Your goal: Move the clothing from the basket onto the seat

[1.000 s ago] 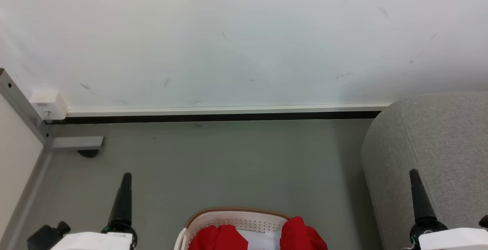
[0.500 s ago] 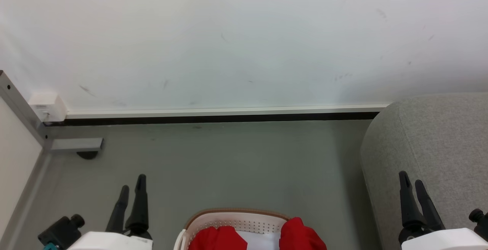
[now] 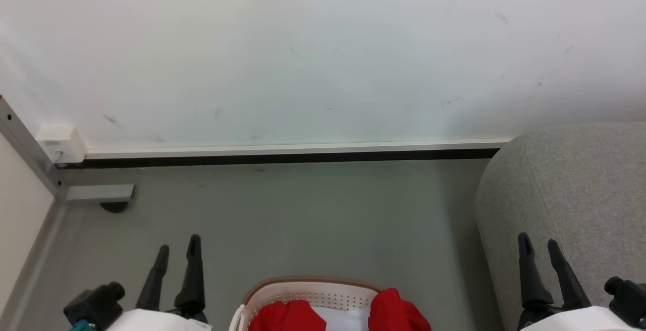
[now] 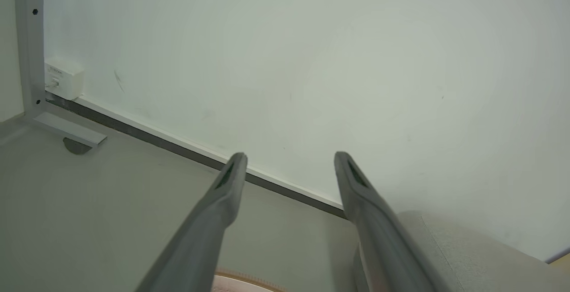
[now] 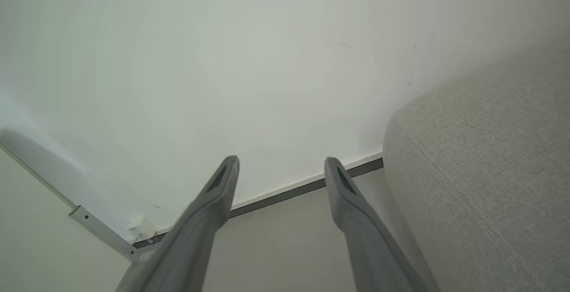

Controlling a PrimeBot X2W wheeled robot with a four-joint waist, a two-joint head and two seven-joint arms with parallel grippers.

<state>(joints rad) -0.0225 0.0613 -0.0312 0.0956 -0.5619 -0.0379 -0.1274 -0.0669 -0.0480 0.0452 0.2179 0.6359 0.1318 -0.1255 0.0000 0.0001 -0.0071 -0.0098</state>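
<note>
Scuffed white wall (image 3: 303,43), smooth grey floor (image 3: 303,220). Soft red clothing (image 3: 393,311) sits bunched in the perforated cream basket (image 3: 308,290), with the rounded woven-grey seat (image 3: 580,184) to its right. Left pincer (image 3: 178,243) and right pincer (image 3: 538,241) are both spread wide, holding nothing.

The left gripper (image 4: 290,156) gapes empty mid-frame; a sliver of the basket (image 4: 249,280) at bottom edge, the seat (image 4: 472,252) lower right.

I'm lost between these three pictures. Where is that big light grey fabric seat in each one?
Head view: the large light grey woven-fabric seat sits at the lower right edge.
Left wrist view: the seat is in the bottom right corner.
Right wrist view: the seat takes the right side.
Shared landmark: the dark skirting strip, which ends at the seat in each view.
</note>
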